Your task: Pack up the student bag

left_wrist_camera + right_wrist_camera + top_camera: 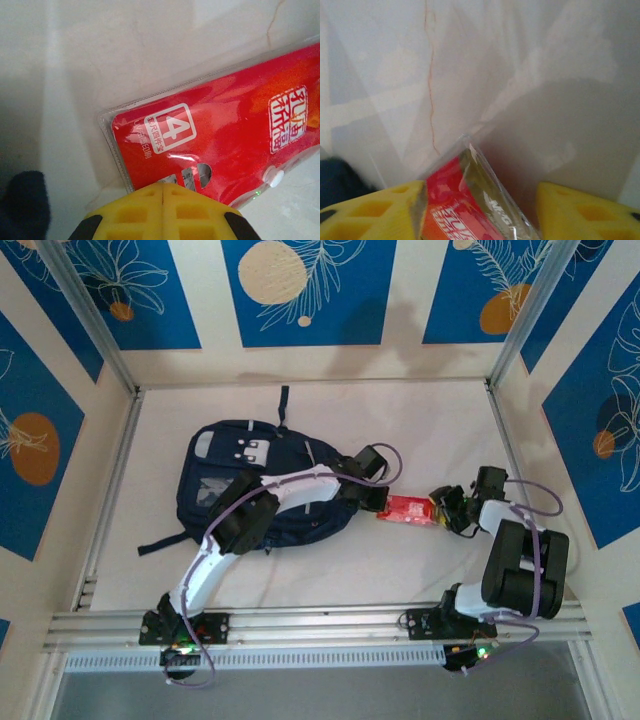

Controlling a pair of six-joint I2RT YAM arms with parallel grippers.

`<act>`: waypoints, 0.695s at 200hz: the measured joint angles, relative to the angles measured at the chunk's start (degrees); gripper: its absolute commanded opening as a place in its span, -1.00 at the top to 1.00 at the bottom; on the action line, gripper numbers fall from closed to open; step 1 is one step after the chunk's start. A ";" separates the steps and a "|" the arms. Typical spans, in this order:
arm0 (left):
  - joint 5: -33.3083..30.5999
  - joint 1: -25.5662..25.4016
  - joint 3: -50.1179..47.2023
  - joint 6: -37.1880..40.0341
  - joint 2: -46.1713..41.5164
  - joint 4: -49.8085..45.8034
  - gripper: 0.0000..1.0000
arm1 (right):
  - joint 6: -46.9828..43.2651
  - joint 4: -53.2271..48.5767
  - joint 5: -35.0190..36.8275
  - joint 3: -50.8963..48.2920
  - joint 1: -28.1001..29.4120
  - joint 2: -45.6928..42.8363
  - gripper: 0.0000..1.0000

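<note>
Red packet [225, 135] between low-reaching arms [290, 490]: left pincer [162, 187] clenched at its edge, right pincer [480, 192] agape around it.

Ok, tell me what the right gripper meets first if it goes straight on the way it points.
The red packet, which lies between the parted fingers of the right gripper. Past it, probably the student bag, though depth is unclear.

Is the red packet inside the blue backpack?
No, the red packet is outside, just to the right of the navy backpack.
</note>
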 measured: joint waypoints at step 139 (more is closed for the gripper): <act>2.47 3.34 -9.42 -1.18 -19.15 -1.55 -0.26 | 1.86 -9.99 -1.51 -0.52 1.53 -29.83 1.00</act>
